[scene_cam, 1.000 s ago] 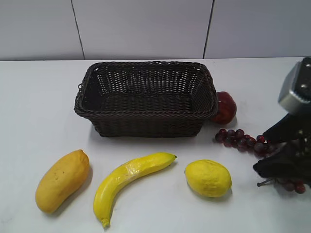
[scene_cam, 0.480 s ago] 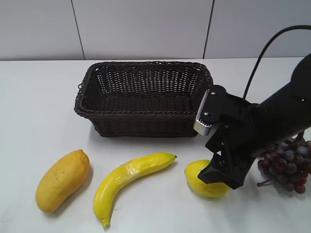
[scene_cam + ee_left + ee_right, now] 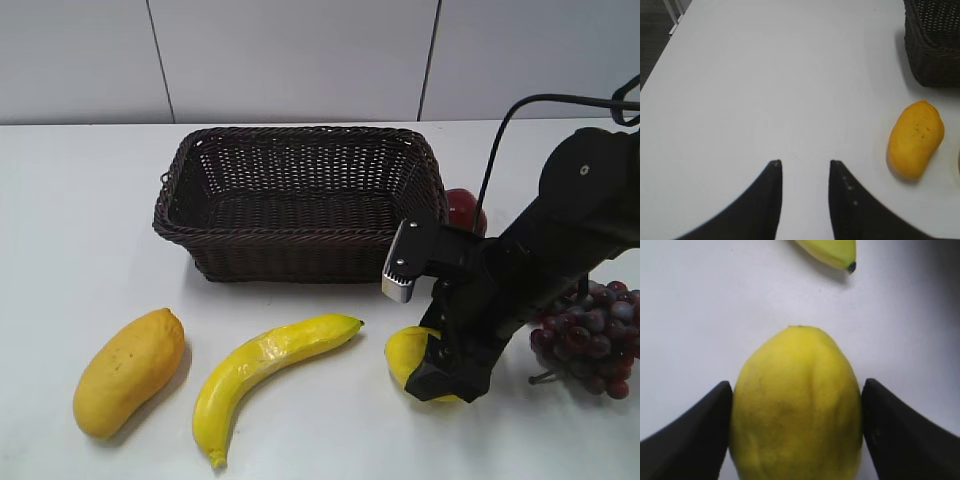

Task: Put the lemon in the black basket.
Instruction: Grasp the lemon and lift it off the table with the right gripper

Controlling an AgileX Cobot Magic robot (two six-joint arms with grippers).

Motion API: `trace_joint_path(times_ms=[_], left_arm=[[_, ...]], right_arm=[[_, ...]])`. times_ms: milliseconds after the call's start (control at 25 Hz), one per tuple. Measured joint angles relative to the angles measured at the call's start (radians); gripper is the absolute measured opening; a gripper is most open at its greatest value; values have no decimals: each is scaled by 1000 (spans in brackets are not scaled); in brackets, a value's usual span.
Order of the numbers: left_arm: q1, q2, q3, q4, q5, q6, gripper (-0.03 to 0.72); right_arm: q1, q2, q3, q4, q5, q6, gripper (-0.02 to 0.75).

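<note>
Basket (image 3: 300, 205) seemingly without fruit inside

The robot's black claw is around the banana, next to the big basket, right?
Not quite. The right end effector sits around the lemon, not the banana; the banana lies untouched to the side. The right wrist view shows one finger on each side of the lemon. The rest is right: the black basket is just behind.
</note>
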Motion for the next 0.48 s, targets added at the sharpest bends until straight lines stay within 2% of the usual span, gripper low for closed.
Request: trace_joint_path(times_ms=[120, 280, 480], left_arm=[[0, 0, 0, 0, 0, 0, 239], [0, 0, 0, 0, 0, 0, 239], [0, 0, 0, 0, 0, 0, 239]], right_arm=[[0, -13, -3, -21, 34, 2, 557], [0, -68, -42, -37, 153, 3, 555], [0, -164, -186, -42, 199, 3, 555]])
